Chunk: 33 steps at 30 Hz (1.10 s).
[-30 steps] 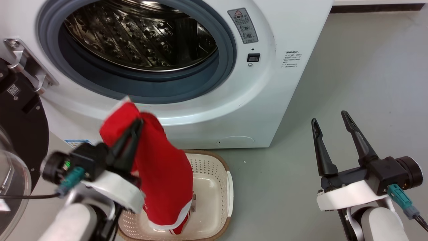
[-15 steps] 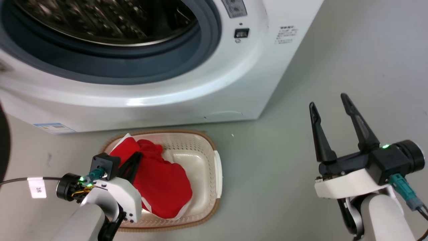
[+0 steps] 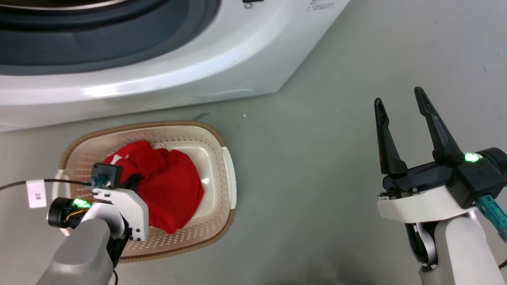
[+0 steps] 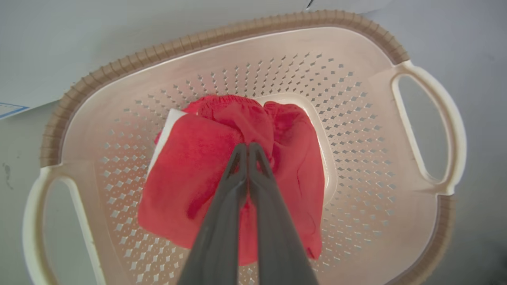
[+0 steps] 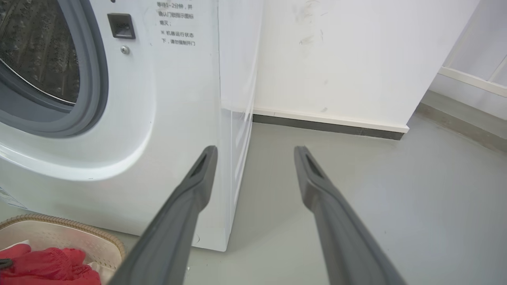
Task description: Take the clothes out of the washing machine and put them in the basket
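The left hand [image 4: 247, 147] has its fingers pinched together on a fold of the red clothes [image 4: 190, 170], which lie bunched right beneath it on the bottom of the basket [image 4: 237, 33]. The right hand [image 3: 398, 95] hangs spread wide above the floor [image 3: 317, 178]. Ahead and to its left stands the washing machine [image 5: 178, 99].

The clothes [image 4: 206, 174] are bright red, with white trim at one edge. The basket [image 4: 356, 118] is cream-white, its walls patterned with rows of small diamond-shaped holes under a brown ribbed rim. The washing machine [image 5: 166, 99] is white, with a grey door ring and a dimpled steel drum. The left claw [image 4: 247, 147] and the right claw [image 3: 398, 95] are dark grey. The floor [image 3: 317, 178] is plain pale grey-green.
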Available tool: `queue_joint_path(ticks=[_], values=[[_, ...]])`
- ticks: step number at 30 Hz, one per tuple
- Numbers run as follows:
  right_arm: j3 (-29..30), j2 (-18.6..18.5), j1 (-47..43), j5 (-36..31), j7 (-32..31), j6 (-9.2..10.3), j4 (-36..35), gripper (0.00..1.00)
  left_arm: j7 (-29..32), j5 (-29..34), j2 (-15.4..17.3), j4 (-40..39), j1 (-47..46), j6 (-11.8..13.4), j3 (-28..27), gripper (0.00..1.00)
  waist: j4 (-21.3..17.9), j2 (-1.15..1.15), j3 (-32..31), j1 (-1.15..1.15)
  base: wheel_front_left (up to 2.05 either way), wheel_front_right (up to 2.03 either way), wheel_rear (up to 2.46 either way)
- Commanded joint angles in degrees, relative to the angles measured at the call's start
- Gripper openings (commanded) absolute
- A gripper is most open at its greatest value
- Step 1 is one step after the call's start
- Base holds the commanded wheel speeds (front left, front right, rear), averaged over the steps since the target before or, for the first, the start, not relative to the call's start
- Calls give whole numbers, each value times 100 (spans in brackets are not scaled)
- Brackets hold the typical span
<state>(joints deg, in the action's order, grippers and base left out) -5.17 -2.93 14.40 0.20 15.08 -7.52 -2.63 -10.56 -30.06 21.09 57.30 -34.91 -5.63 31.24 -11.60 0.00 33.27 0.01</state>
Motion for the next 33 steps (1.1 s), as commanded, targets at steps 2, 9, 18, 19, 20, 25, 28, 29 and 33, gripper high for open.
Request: queue_joint_path(ticks=[2,9,18,19,20,25,28,29,33], values=[[1,11,124,24,13,6,-53,100,-21,-56,-44,271,-173,-32,-19,0,-164,0,265,-1,0,0,0],[-27,10,223,80,13,6,-148,100,-190,-120,-168,1030,-524,-86,-5,0,-254,0,560,-1,0,0,0],[-8,9,177,7,13,6,-39,100,-429,-157,-332,1332,-650,-94,-32,100,-105,0,389,-1,0,0,0],[-11,9,181,-3,13,6,-14,100,-434,-164,-355,1335,-621,-99,-52,100,-83,0,317,-1,0,0,0],[-11,10,184,-9,13,6,4,100,-444,-194,-378,1314,-587,-105,-81,100,-61,0,238,-1,0,0,0],[21,8,112,-49,13,6,122,100,-467,-220,-413,684,-353,-72,-374,100,96,0,-241,-1,0,0,0],[57,9,8,-102,13,6,205,100,-463,-105,-425,97,-79,3,-624,100,230,0,-573,-1,0,0,0],[82,9,-38,-124,13,6,229,100,-463,-46,-443,-131,1,17,-712,100,283,0,-686,-1,0,0,0],[182,7,-176,-198,13,6,322,100,-463,205,-489,-1093,461,80,-1195,100,489,0,-1102,-1,0,0,0]])
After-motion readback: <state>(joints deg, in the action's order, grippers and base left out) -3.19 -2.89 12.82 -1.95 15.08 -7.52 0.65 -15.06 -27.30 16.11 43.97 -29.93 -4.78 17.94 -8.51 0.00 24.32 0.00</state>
